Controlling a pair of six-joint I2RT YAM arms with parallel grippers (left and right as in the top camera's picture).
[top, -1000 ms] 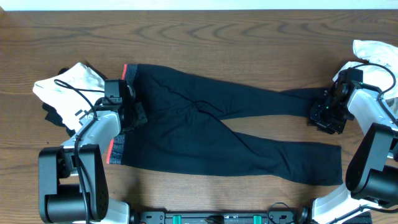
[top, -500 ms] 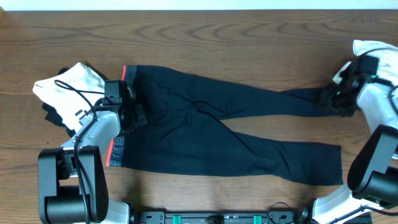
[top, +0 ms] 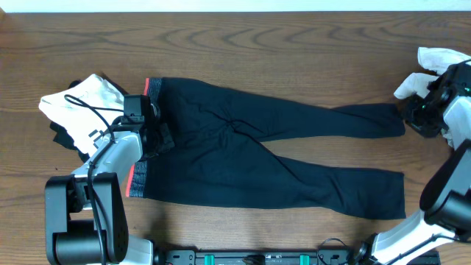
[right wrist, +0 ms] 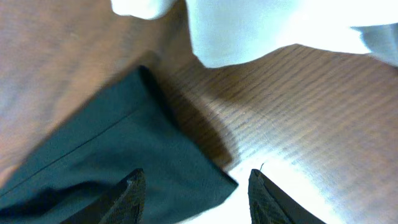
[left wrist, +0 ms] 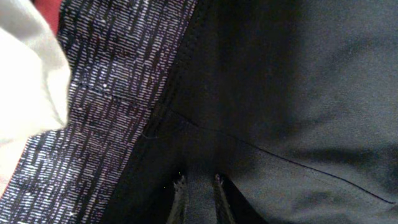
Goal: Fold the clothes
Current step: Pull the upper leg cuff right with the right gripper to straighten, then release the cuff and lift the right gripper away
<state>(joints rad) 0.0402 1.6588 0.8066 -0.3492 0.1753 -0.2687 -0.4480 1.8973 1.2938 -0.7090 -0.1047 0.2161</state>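
Jaws of the right gripper [right wrist: 198, 193] stand spread over the upper leg's hem [right wrist: 186, 168]. The left gripper [left wrist: 199, 198] is slightly open over flat cloth beside the waistband [left wrist: 93, 124]. Dark leggings [top: 257, 158] lie flat across the table [top: 221, 37]. They look soft, light and limp, best gripped at hem and waistband.

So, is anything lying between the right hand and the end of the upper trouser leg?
Nothing visible does. The open right hand has the cuff of the black pants between its fingers. The white cloth lies past the cuff, not in the way.
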